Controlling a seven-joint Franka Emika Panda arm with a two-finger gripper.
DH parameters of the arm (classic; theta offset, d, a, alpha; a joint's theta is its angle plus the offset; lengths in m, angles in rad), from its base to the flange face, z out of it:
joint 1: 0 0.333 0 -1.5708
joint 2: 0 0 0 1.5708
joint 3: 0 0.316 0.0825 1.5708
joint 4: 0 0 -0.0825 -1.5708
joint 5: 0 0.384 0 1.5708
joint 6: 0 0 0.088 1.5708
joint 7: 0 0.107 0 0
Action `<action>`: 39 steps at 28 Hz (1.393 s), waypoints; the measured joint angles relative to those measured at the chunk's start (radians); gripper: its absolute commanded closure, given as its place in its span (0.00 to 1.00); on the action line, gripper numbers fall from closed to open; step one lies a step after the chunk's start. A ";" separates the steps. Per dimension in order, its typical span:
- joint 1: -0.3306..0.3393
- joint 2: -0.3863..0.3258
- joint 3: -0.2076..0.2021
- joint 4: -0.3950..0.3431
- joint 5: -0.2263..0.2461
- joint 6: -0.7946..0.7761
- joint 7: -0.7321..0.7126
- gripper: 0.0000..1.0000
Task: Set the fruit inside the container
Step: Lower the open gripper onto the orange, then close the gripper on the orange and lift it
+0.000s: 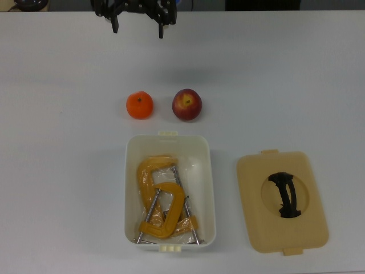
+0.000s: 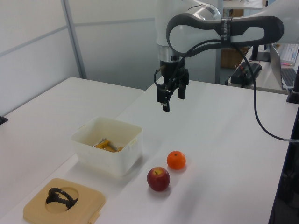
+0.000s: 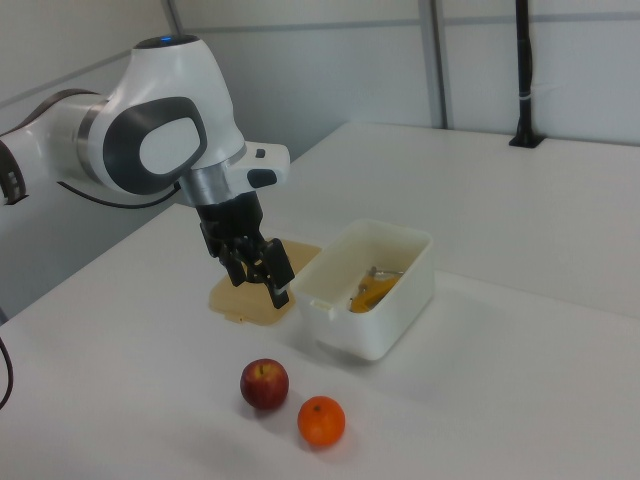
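An orange and a dark red apple sit side by side on the white table, just beyond one short end of the white tub. The tub holds yellow C-clamps. My gripper hangs open and empty well above the table, at the top view's upper edge, apart from both fruits.
A flat tan lid with a black handle lies on the table at the top view's right of the tub. The arm's cable trails at the left view's right.
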 measured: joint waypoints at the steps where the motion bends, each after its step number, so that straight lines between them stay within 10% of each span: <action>1: 0.000 -0.001 0.000 0.000 0.000 0.000 0.000 0.00; 23: -0.039 0.035 -0.002 -0.190 0.000 0.108 -0.093 0.00; 39: -0.038 0.233 0.001 -0.229 -0.065 0.257 -0.085 0.00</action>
